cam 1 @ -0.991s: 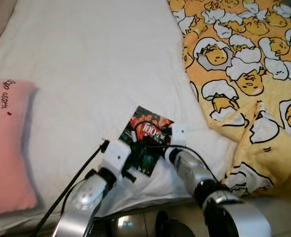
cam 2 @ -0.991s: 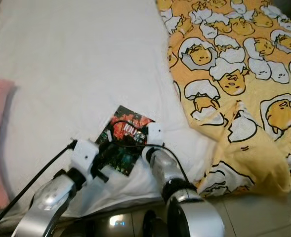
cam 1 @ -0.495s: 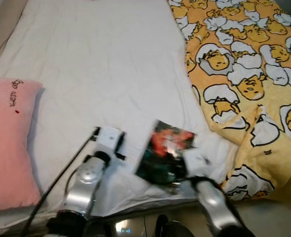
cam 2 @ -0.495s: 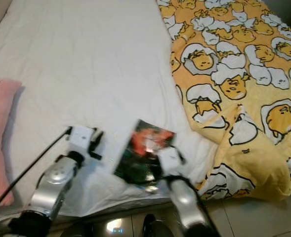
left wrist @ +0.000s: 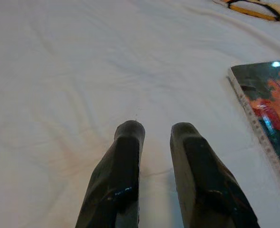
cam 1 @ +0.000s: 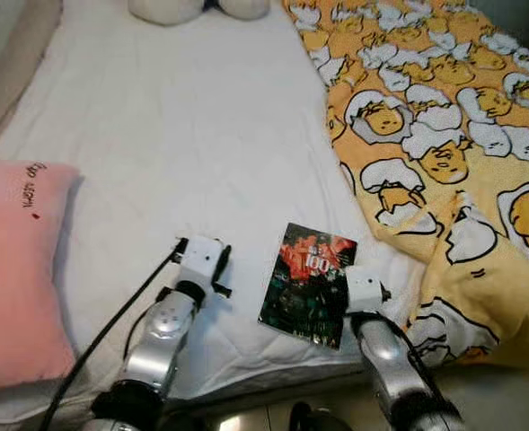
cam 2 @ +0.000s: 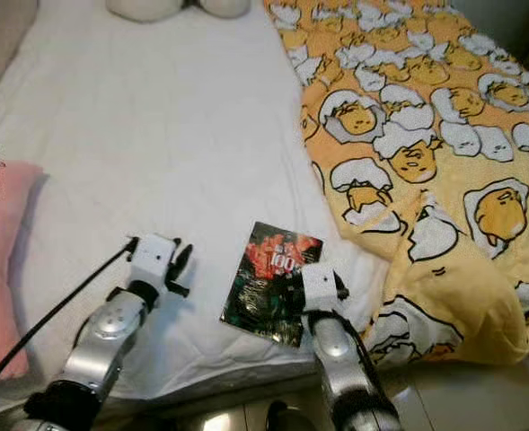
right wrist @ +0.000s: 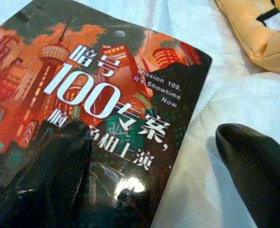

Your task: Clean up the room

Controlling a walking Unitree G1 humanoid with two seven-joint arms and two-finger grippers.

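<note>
At our far left a soft pink pillow with small dark lettering [cam 1: 13,260] lies on the white bed sheet [cam 1: 183,135]. Next comes our left gripper [left wrist: 154,137], its two black fingers drawn narrow with only a slim gap, hovering over bare sheet and holding nothing. The glossy paperback book with a red-and-dark city cover and a large white "100" [cam 1: 307,283] lies flat just beside it, toward our right, near the bed's front edge.

We judge the book light and fairly stiff, but its shiny cover looks slippery, and lying flush on a yielding mattress it offers little edge to catch. The corner nearest the front edge, or the long spine side, seems the best place to pinch.

Our right gripper [right wrist: 151,152] is spread wide over the book's right edge: one finger [right wrist: 44,166] over the cover, the other [right wrist: 258,166] over the sheet past the book's edge. It grips nothing yet.

Farthest right, the yellow quilt printed with egg-character cartoons [cam 1: 444,135] is bunched, close to the book but apart.
</note>
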